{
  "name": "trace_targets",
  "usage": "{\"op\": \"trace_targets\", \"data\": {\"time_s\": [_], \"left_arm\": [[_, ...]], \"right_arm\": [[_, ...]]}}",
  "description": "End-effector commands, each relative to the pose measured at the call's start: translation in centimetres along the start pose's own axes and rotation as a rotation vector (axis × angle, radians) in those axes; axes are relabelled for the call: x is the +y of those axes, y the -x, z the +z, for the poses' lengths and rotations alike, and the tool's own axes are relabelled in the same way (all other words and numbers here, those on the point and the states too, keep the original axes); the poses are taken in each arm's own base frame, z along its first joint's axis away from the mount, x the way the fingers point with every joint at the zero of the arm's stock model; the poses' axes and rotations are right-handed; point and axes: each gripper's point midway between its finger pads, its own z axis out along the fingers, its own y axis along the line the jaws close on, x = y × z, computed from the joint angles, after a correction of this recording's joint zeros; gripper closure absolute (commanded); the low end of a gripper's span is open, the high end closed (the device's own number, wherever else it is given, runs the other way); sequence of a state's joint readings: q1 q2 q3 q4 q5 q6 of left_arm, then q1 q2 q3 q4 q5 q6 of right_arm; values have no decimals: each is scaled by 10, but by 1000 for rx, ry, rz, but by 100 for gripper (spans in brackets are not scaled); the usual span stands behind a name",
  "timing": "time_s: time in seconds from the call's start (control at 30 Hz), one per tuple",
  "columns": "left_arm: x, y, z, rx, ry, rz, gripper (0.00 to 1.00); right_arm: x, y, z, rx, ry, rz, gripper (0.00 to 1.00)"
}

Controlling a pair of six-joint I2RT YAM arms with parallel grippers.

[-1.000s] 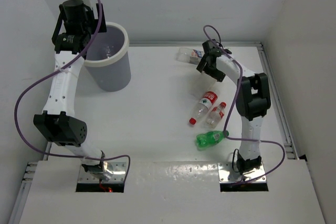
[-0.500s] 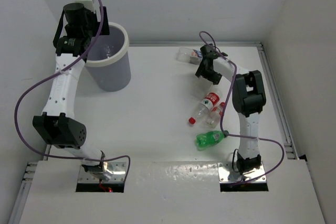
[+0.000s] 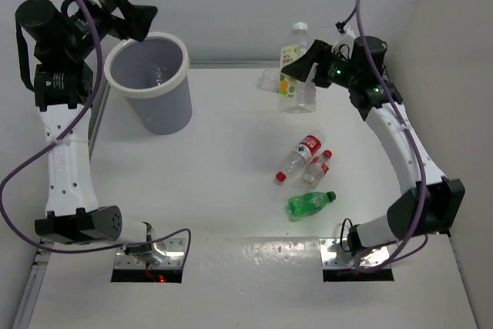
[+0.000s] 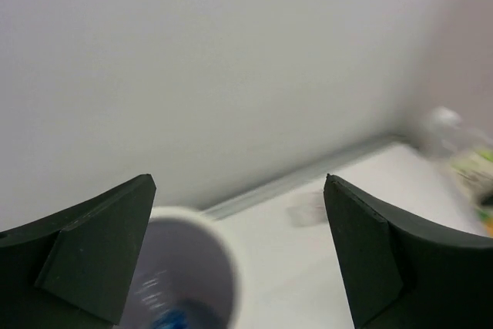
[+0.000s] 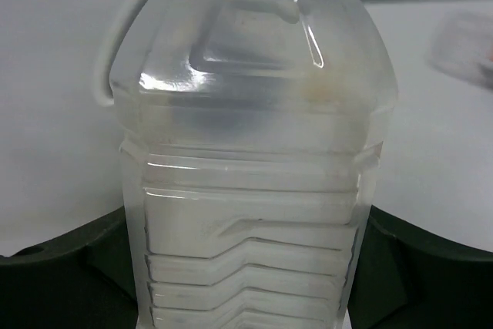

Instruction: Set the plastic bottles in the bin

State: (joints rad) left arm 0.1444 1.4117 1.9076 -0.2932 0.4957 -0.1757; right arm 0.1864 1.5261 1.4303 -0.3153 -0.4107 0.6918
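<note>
Bottle (image 3: 290,75), yellow-green label, in right pincer (image 3: 308,67); txt unreadable.

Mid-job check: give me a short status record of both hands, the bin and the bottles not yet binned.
left hand: open, empty, above the bin
right hand: shut on the yellow-green-label bottle, raised off the table
bin: upright, far left
lying on table: larger red-label bottle, smaller red-label bottle, green bottle
far edge: clear bottle, partly hidden behind the held one
</note>
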Motion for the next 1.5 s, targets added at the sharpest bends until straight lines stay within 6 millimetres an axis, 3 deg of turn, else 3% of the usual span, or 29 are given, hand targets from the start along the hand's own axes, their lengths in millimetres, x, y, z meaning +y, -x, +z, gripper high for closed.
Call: {"op": "trace_targets", "data": {"time_s": [0.0, 0.03, 0.07, 0.1, 0.17, 0.27, 0.37, 0.47, 0.53, 0.7, 0.87, 0.93, 1.03, 1.13, 1.17, 1.2, 1.3, 1.33, 1.37, 1.4, 1.43, 1.47], "left_arm": [[-112, 7, -33, 45, -551, -162, 2], [-132, -3, -40, 87, -655, -215, 4], [-152, 0, -43, 63, -734, -223, 4], [-164, -14, -52, 108, -765, -320, 4], [-187, -19, -63, 120, -826, -343, 4], [-211, -29, -79, 147, -887, -368, 4], [-216, -29, -82, 146, -895, -371, 4], [-223, -29, -83, 140, -908, -368, 3], [-230, -39, -77, 164, -930, -381, 3], [-254, -47, -95, 199, -1096, -350, 1], [-270, -47, -105, 194, -1171, -328, 0], [-273, -37, -109, 175, -1186, -322, 0], [-272, -33, -101, 169, -1159, -354, 0], [-272, -27, -95, 146, -1147, -368, 5], [-272, -26, -92, 141, -1151, -381, 18], [-272, -23, -92, 134, -1154, -384, 23], [-273, -23, -89, 134, -1156, -393, 41], [-273, -23, -89, 134, -1156, -393, 45], [-267, -21, -86, 113, -1140, -376, 50], [-263, -19, -86, 118, -1129, -394, 61], [-258, -17, -84, 110, -1117, -396, 68], [-249, -12, -81, 95, -1090, -389, 75]], "right_arm": [[98, 3, -41, -18, 537, -251, 91], [115, 8, -52, -32, 604, -253, 91], [135, 2, -66, -14, 722, -314, 91], [156, -1, -74, -21, 794, -344, 91], [177, -9, -88, -3, 891, -428, 91], [209, -33, -97, 16, 982, -592, 92], [239, -66, -104, 86, 1070, -611, 93], [252, -79, -99, 116, 1115, -606, 93], [259, -78, -95, 115, 1120, -609, 93], [264, -78, -82, 138, 1126, -558, 94], [263, -79, -75, 161, 1126, -513, 95], [264, -81, -73, 157, 1141, -521, 95], [269, -85, -78, 158, 1163, -544, 95], [269, -91, -79, 170, 1168, -561, 95], [268, -92, -78, 169, 1167, -569, 95], [266, -93, -80, 178, 1159, -561, 95], [262, -95, -78, 184, 1132, -571, 83], [259, -97, -78, 196, 1115, -568, 66], [257, -95, -76, 187, 1099, -569, 58], [255, -94, -75, 190, 1083, -553, 50], [244, -82, -68, 174, 1034, -525, 30], [239, -76, -67, 167, 1006, -500, 23]]}}
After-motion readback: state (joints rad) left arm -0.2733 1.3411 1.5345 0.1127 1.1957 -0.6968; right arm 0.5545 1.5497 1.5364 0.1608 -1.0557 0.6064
